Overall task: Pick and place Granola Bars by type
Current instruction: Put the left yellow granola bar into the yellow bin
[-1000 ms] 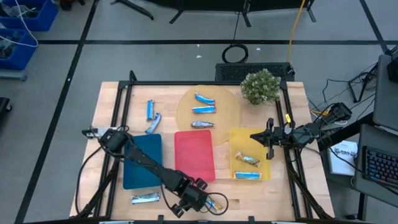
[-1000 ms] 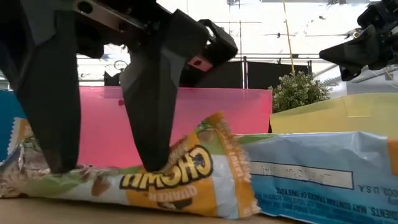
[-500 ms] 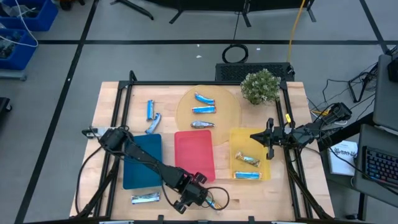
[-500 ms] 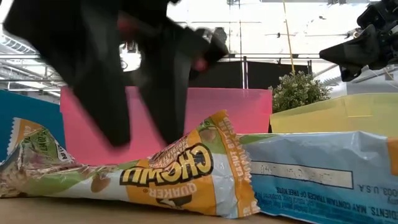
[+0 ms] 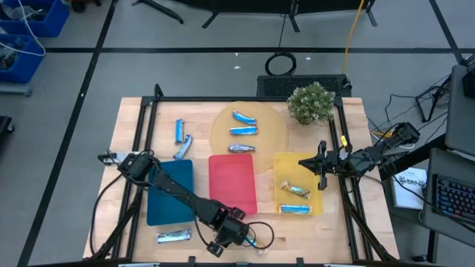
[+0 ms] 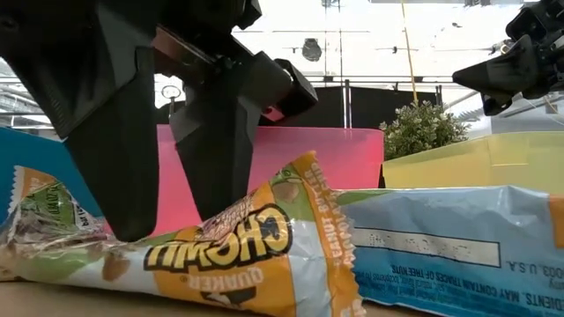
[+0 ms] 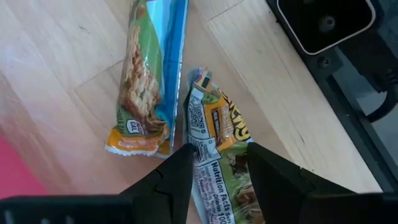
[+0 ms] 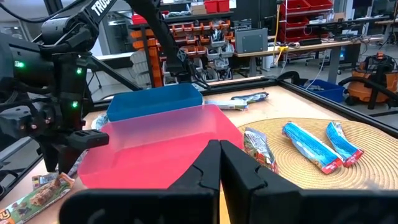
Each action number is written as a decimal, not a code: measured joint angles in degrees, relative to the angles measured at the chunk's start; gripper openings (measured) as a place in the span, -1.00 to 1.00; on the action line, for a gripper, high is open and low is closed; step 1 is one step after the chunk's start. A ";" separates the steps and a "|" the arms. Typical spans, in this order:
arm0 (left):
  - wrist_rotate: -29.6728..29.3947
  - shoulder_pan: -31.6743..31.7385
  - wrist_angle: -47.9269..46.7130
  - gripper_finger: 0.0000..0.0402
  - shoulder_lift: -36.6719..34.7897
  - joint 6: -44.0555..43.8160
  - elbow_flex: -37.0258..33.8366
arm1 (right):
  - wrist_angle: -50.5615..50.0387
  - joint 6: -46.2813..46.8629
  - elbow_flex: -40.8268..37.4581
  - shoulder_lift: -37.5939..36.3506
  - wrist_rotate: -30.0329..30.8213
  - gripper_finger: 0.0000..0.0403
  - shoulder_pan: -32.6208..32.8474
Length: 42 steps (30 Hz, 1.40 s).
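At the table's near edge, just below the red tray (image 5: 232, 185), the green-and-orange granola bar (image 6: 203, 255) sits between the left gripper (image 5: 236, 236) fingers (image 7: 168, 180), jaws not yet closed on its wrapper. A blue-backed bar (image 7: 149, 74) lies just beside it, ends nearly touching. Another bar (image 5: 173, 236) lies below the blue tray (image 5: 169, 194). Yellow tray (image 5: 318, 185) holds two bars (image 5: 295, 191). Three bars (image 5: 243, 130) on the round tan disc (image 5: 220, 133); two bars (image 5: 179, 132) on bare wood above the blue tray. Right gripper (image 5: 320, 165) hovers closed, empty, over the yellow tray's far edge. Plant (image 5: 310, 102) at the far right corner. Low view: left fingers block most of the red tray; the green-and-orange bar's far end is cut off.
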 joint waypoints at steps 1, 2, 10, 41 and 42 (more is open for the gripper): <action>0.00 0.00 0.00 -0.22 0.00 -0.24 0.00 | -0.01 -0.02 0.00 0.00 0.00 -1.00 0.00; -0.13 0.00 0.00 -0.22 0.00 -0.20 0.00 | 0.00 -0.02 0.00 0.00 0.00 -1.00 0.00; -0.30 -0.22 2.03 -0.48 1.68 0.07 0.07 | -0.02 -0.07 0.00 0.00 0.02 -1.00 -0.02; -14.90 -1.61 15.18 -1.00 -16.69 27.58 0.07 | -0.02 0.06 0.02 0.59 0.02 -1.00 0.00; -13.52 -0.37 16.56 -1.00 -17.34 29.54 0.07 | 0.04 0.09 0.02 0.63 0.02 -1.00 -0.02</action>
